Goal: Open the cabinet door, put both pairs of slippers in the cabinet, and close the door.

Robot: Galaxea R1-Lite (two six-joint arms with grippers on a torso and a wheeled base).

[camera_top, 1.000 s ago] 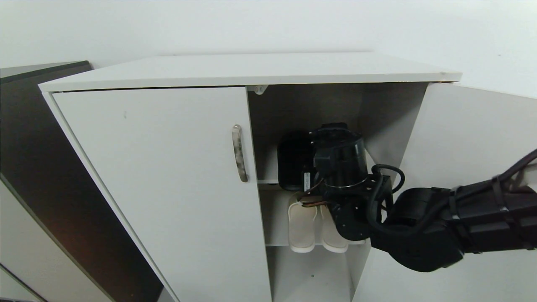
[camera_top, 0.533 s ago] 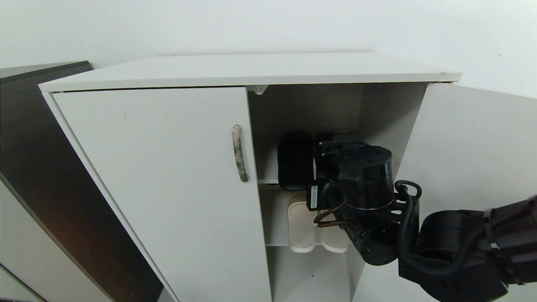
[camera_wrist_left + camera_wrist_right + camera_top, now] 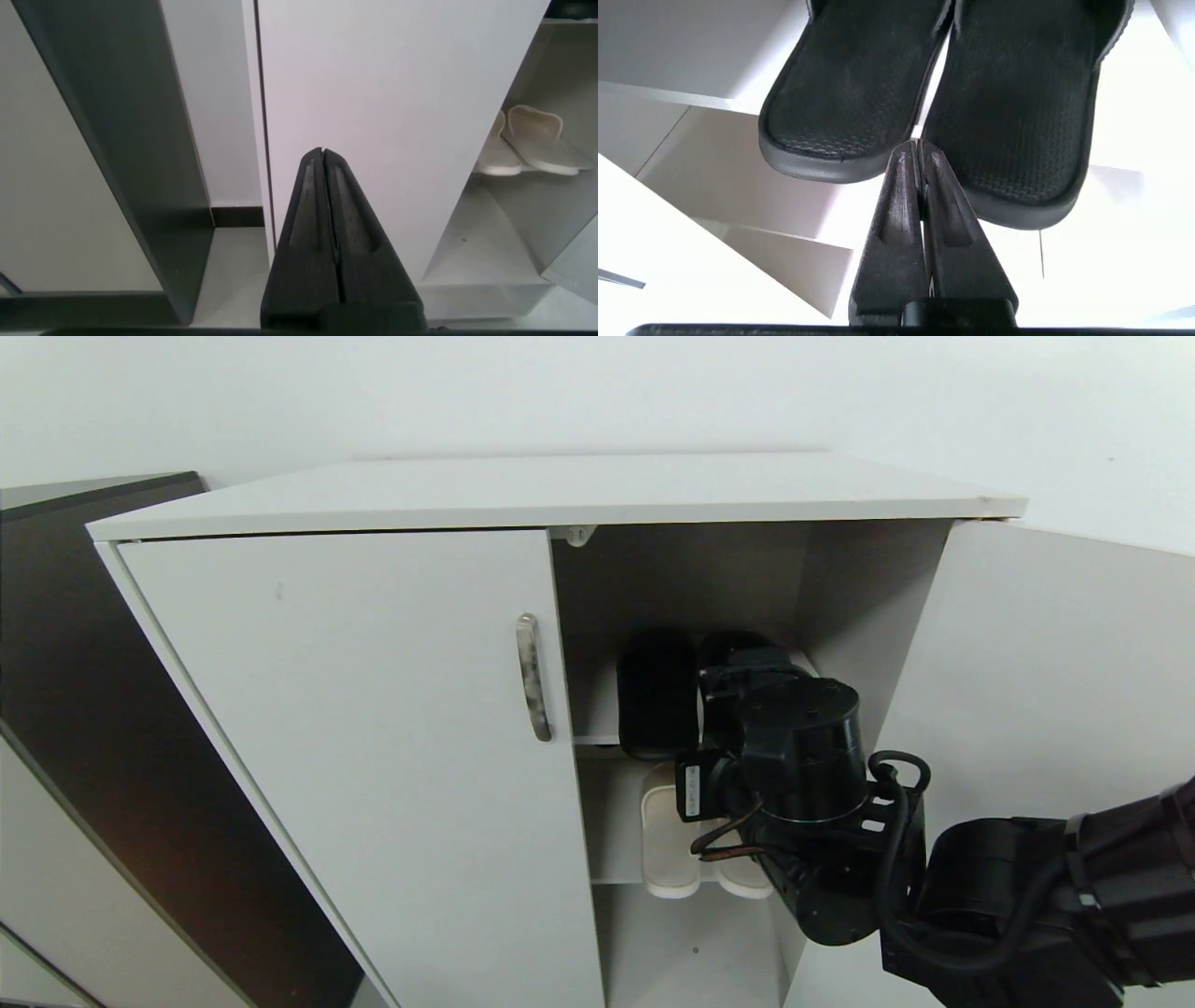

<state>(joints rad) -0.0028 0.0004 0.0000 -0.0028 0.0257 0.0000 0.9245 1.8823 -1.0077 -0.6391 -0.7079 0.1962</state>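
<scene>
A: Slippers where?
B: Black pair on upper shelf, white pair on lower shelf, all inside cabinet.
A: Grippers?
B: Right gripper pinched closed, empty, just off the black heels. Left gripper same, facing left door.
A: Next hold?
B: Right door: stiff, prob. light panel. Push near free edge; can't make out its handle.

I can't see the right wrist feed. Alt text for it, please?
The right gripper, shut and empty, points at the gap between two black slippers lying side by side on a white cabinet shelf.
</scene>
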